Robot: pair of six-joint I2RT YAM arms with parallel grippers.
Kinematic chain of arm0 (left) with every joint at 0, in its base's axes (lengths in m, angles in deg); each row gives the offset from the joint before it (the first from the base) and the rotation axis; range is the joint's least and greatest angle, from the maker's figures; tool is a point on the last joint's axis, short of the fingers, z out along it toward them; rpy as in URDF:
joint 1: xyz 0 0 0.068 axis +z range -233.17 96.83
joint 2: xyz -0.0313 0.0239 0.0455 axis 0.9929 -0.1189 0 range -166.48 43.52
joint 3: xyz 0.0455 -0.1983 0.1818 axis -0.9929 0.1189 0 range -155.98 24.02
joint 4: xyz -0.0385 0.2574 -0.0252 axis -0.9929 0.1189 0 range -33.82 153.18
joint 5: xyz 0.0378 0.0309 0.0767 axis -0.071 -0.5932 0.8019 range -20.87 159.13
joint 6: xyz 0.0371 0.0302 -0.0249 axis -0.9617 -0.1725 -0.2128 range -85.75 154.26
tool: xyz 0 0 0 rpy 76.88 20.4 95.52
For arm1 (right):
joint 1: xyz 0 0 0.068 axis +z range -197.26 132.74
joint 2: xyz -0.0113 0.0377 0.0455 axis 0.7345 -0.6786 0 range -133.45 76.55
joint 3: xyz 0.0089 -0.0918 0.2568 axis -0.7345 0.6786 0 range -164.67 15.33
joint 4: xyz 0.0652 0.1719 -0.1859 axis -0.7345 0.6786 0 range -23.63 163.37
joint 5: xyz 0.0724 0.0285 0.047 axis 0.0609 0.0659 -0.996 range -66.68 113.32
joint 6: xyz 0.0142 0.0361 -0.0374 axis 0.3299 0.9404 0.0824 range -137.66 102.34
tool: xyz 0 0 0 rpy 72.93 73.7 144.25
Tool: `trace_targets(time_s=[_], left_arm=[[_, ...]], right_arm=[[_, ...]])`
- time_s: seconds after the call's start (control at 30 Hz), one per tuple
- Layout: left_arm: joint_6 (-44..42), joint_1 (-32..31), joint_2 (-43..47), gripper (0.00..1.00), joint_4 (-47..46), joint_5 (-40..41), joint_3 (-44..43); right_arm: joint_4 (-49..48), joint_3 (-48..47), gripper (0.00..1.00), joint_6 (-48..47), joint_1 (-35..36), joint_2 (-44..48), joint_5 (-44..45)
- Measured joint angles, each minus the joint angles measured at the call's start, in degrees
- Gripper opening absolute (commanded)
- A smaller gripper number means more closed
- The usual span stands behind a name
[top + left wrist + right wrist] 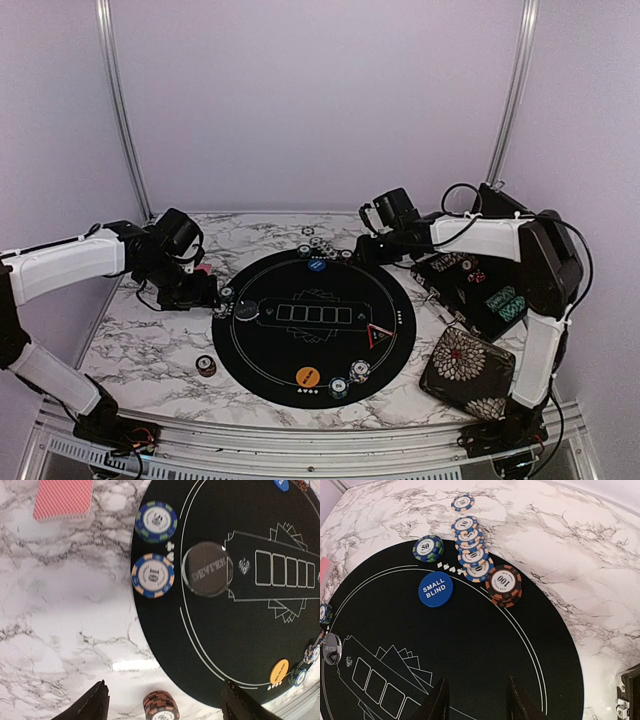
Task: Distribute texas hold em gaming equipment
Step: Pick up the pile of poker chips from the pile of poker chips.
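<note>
While cards are cut off upper left, left gripper and right gripper hang released, holding nothing.

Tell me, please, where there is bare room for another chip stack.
Bare marble lies near left, between the lone chip stack, the table edge and the black mat. The mat's middle is free too. Crowded: its far rim by the Small Blind disc, its near rim by the orange disc, and the right, with case and pouch.
</note>
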Motion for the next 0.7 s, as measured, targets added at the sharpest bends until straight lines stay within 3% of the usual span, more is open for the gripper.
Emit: trace_targets(time_s=[0.3,0.7], left_arm=[[6.2,-5.6,5.8,0.79,3.6,1.0,8.0],[9.8,-12.5,4.2,0.78,4.6,1.0,10.1]], right_arm=[[-0.7,0.6,0.41,-1.7,0.4,1.8,-1.2],[-1.0,0.9,0.41,-1.7,0.5,2.4,-3.1]])
